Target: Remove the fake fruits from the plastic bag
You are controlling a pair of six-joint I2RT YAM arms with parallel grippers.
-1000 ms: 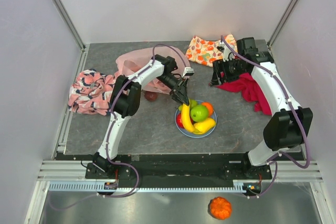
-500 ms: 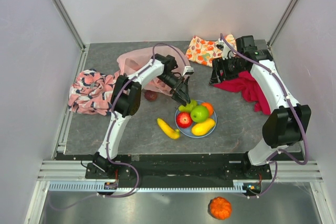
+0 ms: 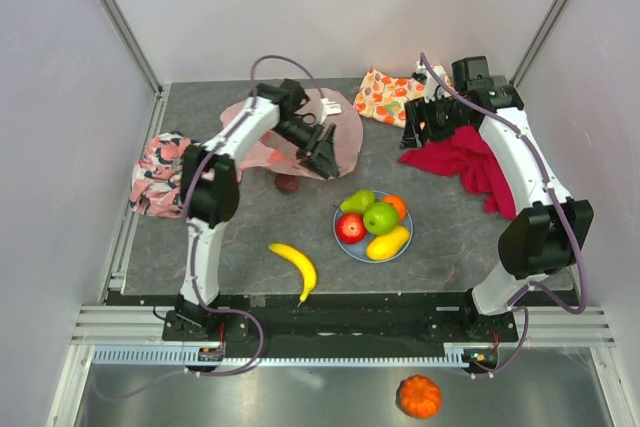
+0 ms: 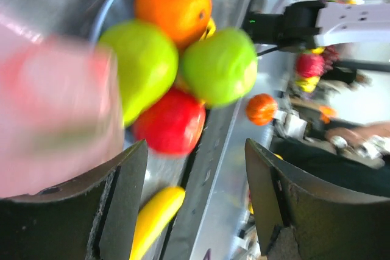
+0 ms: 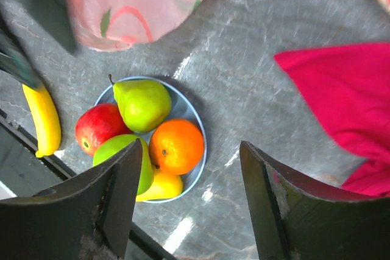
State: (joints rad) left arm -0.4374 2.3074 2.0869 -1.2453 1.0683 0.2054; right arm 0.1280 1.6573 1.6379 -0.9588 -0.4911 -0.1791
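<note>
The pink plastic bag [image 3: 262,125] lies crumpled at the back left, and my left gripper [image 3: 322,159] hovers open over its right edge with nothing between the jaws. In the left wrist view the bag [image 4: 55,108] is a pink blur beside my left gripper [image 4: 195,193]. A yellow banana [image 3: 296,268] lies loose near the front edge. A green pear [image 3: 358,201], green apple [image 3: 380,217], orange [image 3: 397,206], red apple [image 3: 350,228] and a yellow fruit [image 3: 388,242] sit on the blue plate [image 3: 404,247]. A dark purple fruit [image 3: 287,183] rests by the bag. My right gripper [image 3: 410,139] hangs open and empty over the red cloth's edge.
A red cloth [image 3: 470,162] and a fruit-print cloth [image 3: 390,95] lie at the back right. A pink-and-black cloth [image 3: 165,172] lies at the left. An orange pumpkin [image 3: 419,396] sits below the table's front rail. White walls enclose the table.
The banana has left the plate and rolled toward the front edge. My left gripper has opened and drawn back from the plate to the bag. The right arm has barely shifted.
</note>
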